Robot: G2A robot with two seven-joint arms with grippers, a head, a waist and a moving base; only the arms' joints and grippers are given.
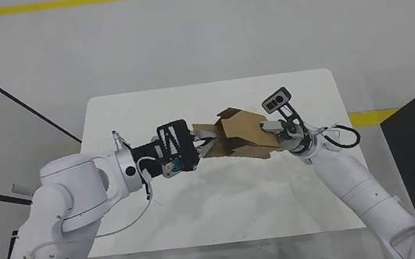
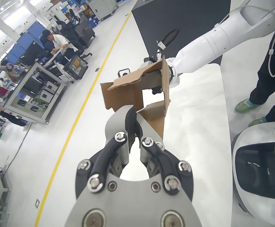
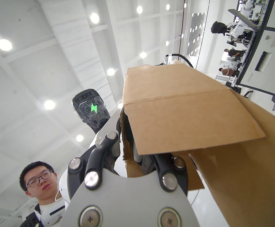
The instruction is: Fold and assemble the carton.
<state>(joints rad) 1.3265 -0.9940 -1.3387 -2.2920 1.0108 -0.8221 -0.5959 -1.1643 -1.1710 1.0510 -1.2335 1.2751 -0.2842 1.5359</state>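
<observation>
So the left gripper [image 2: 133, 121] is pinched tight on a lower flap of the carton [image 1: 241, 131]. The carton hangs half-open above the middle of the tabletop [image 1: 203, 217], a bit toward its right edge. The right gripper [image 1: 277, 130] is clamped on the opposite wall, I'd guess to steady it for folding. Loose flaps stick out between them, kinda in the way.

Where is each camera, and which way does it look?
Top view: overhead, looking down at the table; left claw and right claw show.
Left wrist view: on that wrist, looking along the left claw at the carton; right arm beyond.
Right wrist view: on that wrist, looking up past the right claw to the ceiling.
Shared: the carton, in all three.
</observation>
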